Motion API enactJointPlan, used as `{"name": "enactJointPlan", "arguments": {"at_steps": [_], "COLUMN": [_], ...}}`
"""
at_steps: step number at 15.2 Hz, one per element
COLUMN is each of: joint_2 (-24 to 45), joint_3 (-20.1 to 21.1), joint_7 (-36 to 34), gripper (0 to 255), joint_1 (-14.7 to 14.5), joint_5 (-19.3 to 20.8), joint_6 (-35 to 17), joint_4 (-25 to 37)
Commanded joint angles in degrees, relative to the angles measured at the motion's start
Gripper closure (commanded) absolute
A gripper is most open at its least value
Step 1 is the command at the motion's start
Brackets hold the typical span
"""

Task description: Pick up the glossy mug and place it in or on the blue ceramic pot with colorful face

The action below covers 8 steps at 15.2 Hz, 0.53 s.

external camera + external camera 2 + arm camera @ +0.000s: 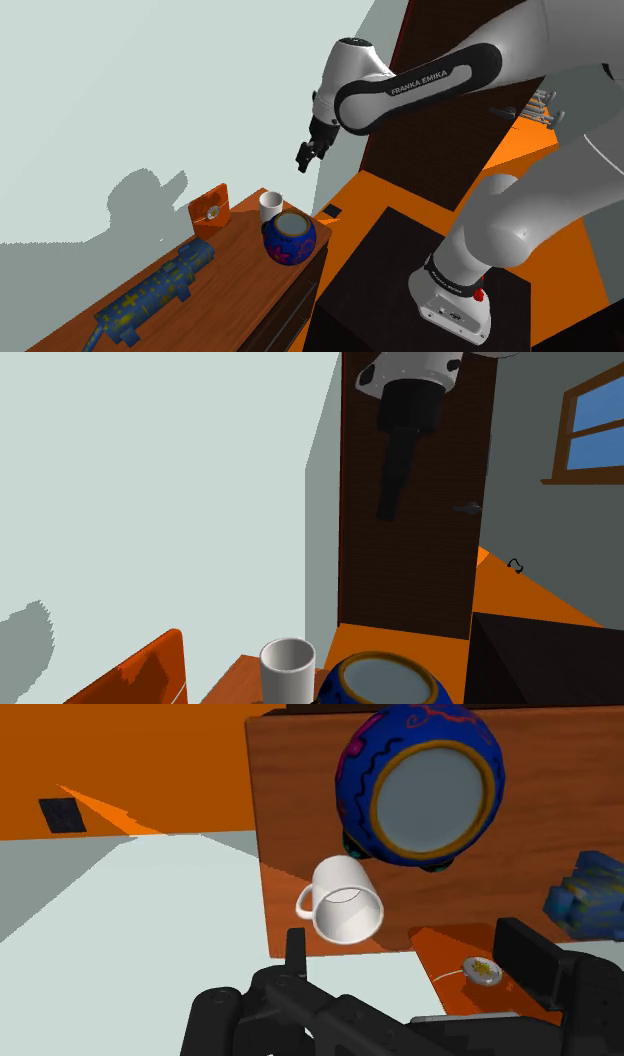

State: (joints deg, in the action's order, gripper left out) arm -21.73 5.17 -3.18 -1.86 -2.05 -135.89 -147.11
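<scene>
Overhead, the arm lettered FRANKA EMIKA holds its tool released above the white mug.

A long blue figure with yellow marks lies lengthwise near the brown table's wall-side edge. An orange block stands upright by its far corner.

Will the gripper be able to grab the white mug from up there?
Probably yes. The open gripper hangs above the mug with nothing between them; the pot stands close beside it, so room is tight on that side.
</scene>
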Motion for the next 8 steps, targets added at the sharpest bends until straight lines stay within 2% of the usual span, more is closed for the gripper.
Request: {"name": "enactJointPlan", "arguments": {"at_steps": [1, 5, 8], "joint_2": [4.62, 13.85, 21.07], "joint_3": [0.97, 2.95, 3.91], "joint_7": [-1.23, -4.89, -8.82], "gripper": [0, 0, 0], "joint_1": [0.19, 0.81, 1.17], "joint_5": [0.87, 4.11, 8.24], "joint_6": [-4.2, -11.56, -16.25], "joint_4": [0.74, 2.75, 5.22]}}
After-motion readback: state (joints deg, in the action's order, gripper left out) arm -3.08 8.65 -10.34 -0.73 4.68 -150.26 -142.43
